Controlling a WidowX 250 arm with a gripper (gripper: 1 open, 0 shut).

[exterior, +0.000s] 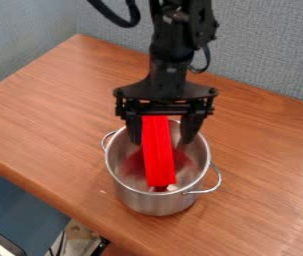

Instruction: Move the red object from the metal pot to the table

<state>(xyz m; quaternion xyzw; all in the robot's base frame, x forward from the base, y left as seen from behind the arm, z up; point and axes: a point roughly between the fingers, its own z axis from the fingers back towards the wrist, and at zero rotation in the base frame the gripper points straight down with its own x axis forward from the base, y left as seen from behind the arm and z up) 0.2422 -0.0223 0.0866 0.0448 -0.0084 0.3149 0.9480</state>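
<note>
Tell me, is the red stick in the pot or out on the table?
In the pot. The red object leans inside the metal pot, its top end poking above the rim between the open gripper fingers.
</note>
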